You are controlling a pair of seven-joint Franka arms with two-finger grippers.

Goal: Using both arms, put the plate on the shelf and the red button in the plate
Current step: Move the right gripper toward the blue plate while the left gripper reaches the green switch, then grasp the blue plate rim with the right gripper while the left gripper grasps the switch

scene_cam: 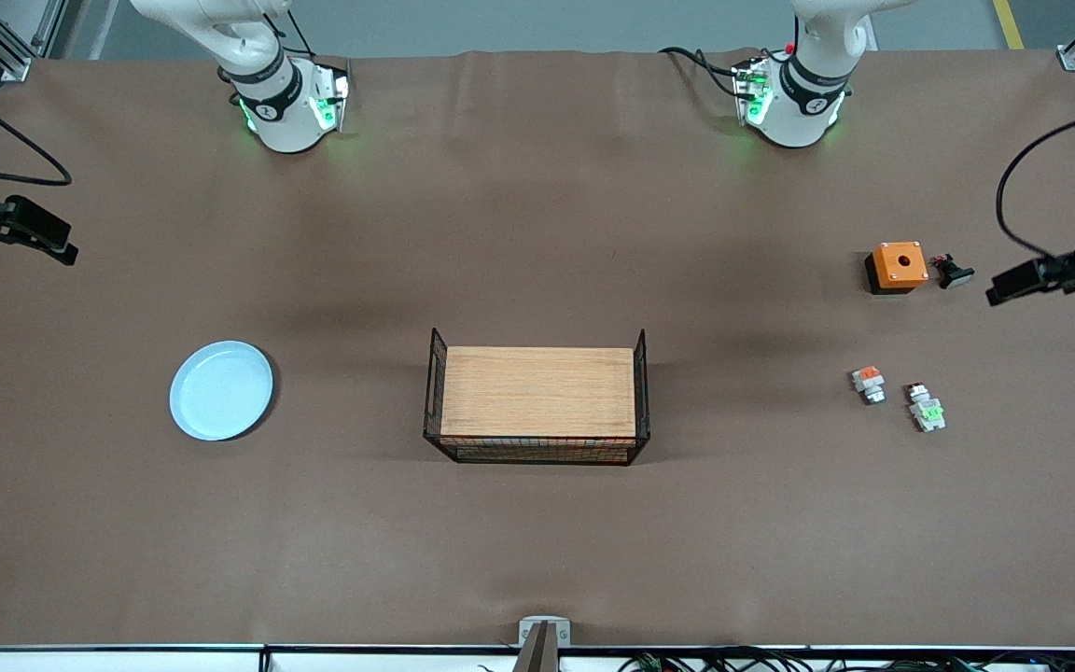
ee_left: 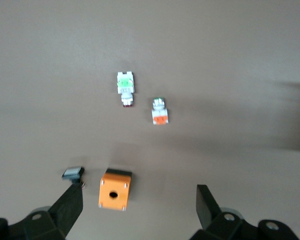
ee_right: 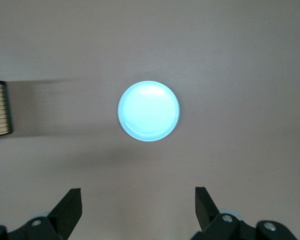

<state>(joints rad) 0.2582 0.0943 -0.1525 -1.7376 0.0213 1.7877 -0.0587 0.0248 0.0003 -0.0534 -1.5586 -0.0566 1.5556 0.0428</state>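
Observation:
The pale-blue plate lies flat on the brown table toward the right arm's end; it also shows in the right wrist view. The red button, a white part with a green patch, lies toward the left arm's end and shows in the left wrist view. My left gripper hovers open and empty over the table's edge at that end. My right gripper hovers open and empty over the table at the right arm's end.
A wire basket holding a wooden board stands mid-table. An orange box, a dark button with a pale cap and a white part with an orange patch lie by the red button.

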